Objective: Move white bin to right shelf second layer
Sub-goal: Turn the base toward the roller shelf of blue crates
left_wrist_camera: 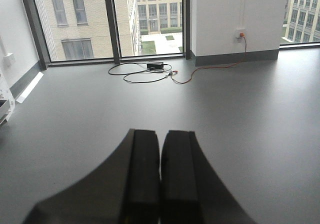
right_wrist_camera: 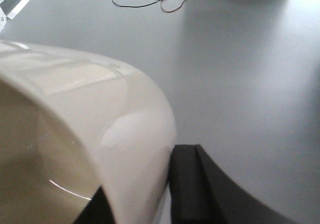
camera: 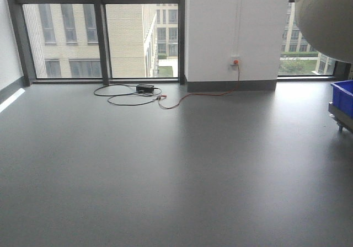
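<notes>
The white bin (right_wrist_camera: pixel 85 114) fills the left of the right wrist view, glossy and cream-coloured, held up off the grey floor. My right gripper (right_wrist_camera: pixel 144 184) is shut on its rim, one finger (right_wrist_camera: pixel 187 184) outside the wall and the other inside. In the front view the white bin's (camera: pixel 325 15) rounded underside shows at the top right corner. My left gripper (left_wrist_camera: pixel 161 134) is shut with nothing in it, hanging over bare floor. The right shelf second layer is out of view.
A blue crate (camera: pixel 343 95) stands on a low wheeled steel frame (camera: pixel 339 117) at the right edge. A black charger with looped cables (camera: pixel 144 88) lies on the floor by the windows, plugged into a wall socket (camera: pixel 235 62) on the white pillar.
</notes>
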### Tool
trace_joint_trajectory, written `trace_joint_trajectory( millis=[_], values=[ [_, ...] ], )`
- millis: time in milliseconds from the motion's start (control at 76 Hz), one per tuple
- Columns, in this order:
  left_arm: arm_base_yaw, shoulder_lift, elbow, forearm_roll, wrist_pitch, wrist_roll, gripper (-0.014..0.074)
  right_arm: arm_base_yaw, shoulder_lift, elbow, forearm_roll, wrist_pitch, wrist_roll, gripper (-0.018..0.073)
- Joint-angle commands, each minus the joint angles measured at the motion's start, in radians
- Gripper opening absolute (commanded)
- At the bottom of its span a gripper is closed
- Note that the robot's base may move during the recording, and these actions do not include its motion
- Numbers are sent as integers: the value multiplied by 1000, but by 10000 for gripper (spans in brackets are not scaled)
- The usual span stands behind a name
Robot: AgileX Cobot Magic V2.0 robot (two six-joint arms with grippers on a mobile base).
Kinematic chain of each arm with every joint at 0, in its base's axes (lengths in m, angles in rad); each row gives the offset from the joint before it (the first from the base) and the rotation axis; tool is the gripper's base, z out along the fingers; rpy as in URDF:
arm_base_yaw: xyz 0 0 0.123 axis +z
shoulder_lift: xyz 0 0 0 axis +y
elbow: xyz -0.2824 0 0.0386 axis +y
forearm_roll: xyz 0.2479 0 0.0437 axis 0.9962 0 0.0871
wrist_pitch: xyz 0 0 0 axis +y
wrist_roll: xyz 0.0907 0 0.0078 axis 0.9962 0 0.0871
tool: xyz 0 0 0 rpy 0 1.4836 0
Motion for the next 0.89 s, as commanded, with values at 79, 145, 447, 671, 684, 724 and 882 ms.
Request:
trace_joint_trajectory(
  millis=[79,145,447,671,684,724,882],
  values=[
    [-5,-14,37,0,-85,-3,85,-4,-3,-33,9,-95,1,48],
    [-5,-14,37,0,-85,-3,85,-4,-3,-33,9,-95,1,48],
    [-5,-14,37,0,-85,-3,85,-4,-3,-33,9,-95,1,48],
    [-5,-14,37,0,-85,-3,85,-4,-3,-33,9,-95,1,48],
    [-5,-14,37,0,-85,-3,85,-4,-3,-33,9,-95,1,48],
    [-5,-14,37,0,-85,-3,85,-4,-3,-33,9,-95,1,48],
    [-5,-14,37,0,-85,-3,85,-4,-3,-33,9,-95,1,48]
  ],
)
